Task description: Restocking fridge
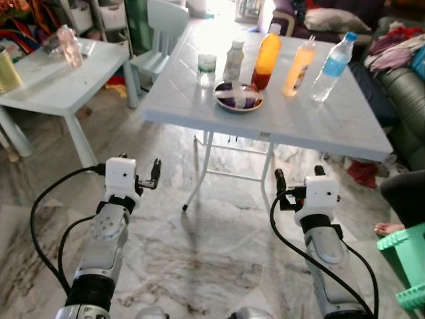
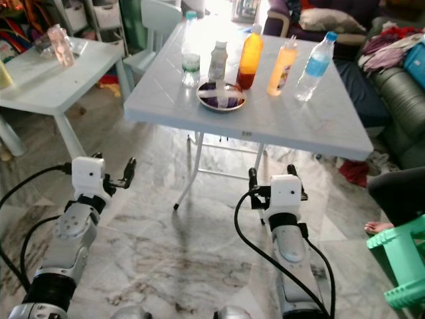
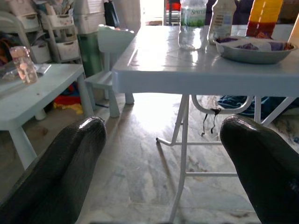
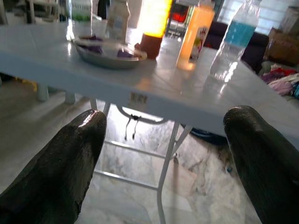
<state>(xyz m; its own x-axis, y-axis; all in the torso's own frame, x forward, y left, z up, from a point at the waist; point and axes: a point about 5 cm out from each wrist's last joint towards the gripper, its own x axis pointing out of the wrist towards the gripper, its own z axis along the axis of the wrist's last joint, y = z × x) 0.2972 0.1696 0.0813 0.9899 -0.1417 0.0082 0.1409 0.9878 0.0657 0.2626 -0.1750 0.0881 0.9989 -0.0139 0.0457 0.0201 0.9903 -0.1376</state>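
On the white folding table [image 1: 312,123] ahead stand a clear bottle with a green label [image 2: 190,53], a small white bottle [image 1: 234,60], a tall orange juice bottle [image 1: 265,56], a yellow-orange bottle [image 1: 299,66] and a blue-capped water bottle [image 1: 331,66]. A metal bowl [image 1: 238,97] holding purple and white items sits in front of them. My left gripper [image 1: 139,167] and right gripper [image 1: 299,176] are raised over the marble floor, short of the table's near edge. Both are open and hold nothing, as the left wrist view [image 3: 161,154] and right wrist view [image 4: 163,154] confirm.
A low white table [image 1: 60,83] with a pink clear bottle [image 1: 69,45] stands at the left, a small white chair [image 1: 159,40] behind it. At the right are a sofa [image 1: 402,93] with clothes, a green stool [image 1: 405,259] and a person's foot [image 1: 388,229].
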